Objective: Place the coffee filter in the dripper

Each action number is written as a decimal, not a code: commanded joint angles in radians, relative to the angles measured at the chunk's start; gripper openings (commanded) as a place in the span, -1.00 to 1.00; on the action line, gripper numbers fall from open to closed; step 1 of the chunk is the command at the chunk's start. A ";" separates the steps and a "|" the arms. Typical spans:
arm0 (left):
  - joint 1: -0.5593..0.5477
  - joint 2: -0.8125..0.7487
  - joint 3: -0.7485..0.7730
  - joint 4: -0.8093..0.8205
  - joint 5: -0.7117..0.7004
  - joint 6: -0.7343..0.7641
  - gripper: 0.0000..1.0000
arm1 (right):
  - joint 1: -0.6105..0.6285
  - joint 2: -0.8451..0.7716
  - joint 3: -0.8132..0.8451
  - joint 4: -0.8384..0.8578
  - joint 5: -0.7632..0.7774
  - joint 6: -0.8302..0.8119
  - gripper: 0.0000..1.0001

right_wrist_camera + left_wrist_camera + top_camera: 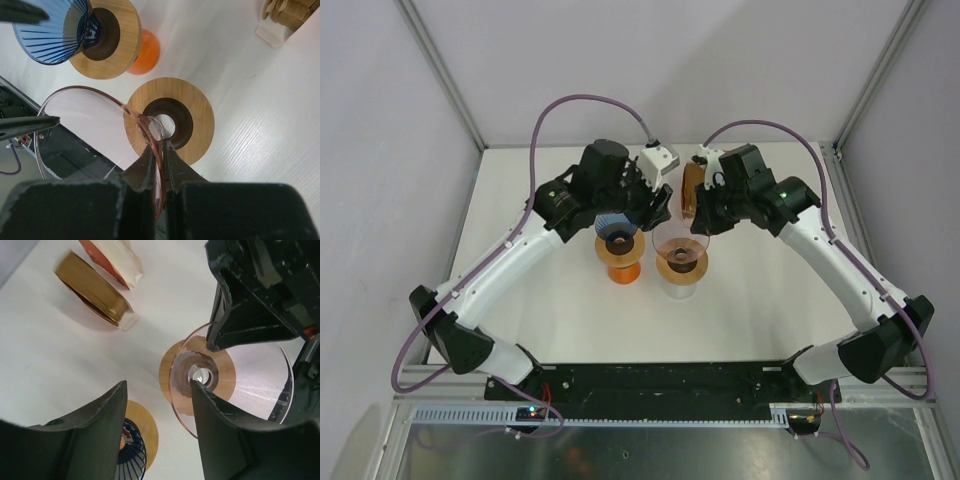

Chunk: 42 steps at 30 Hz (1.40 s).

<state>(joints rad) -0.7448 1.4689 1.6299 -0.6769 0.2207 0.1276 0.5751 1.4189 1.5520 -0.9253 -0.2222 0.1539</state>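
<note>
On the left, we see our left gripper [159, 388] with its jaws spread and nothing between them, hovering above the gap between the blue dripper [55, 30] and the clear dripper [85, 120]. To the right, our right gripper [161, 150] has its jaws pressed together on the clear dripper's glass rim, tilting or steadying it. We judge the task barely begun: no filter sits in either cone, and the brown filters [95, 290] lie untouched in their stack on the table [60, 365], well apart from both drippers, so picking one up and seating it is all left to do.
</note>
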 commanded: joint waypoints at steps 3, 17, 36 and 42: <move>0.004 0.007 -0.048 0.012 0.057 -0.030 0.04 | -0.020 0.024 0.001 0.002 -0.048 -0.025 -1.00; 0.004 0.048 -0.117 0.012 0.125 -0.043 -0.42 | -0.052 0.060 -0.040 0.024 -0.084 -0.045 -1.00; 0.007 0.042 -0.077 0.012 0.158 -0.053 -0.99 | -0.048 0.087 0.047 0.014 -0.058 -0.047 -1.00; 0.008 0.022 -0.054 0.011 0.153 -0.046 -0.99 | -0.039 0.078 0.086 0.014 -0.065 -0.044 -1.00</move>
<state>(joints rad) -0.7265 1.5173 1.5208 -0.6609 0.3115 0.0681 0.5293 1.4963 1.5692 -0.9497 -0.2909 0.1265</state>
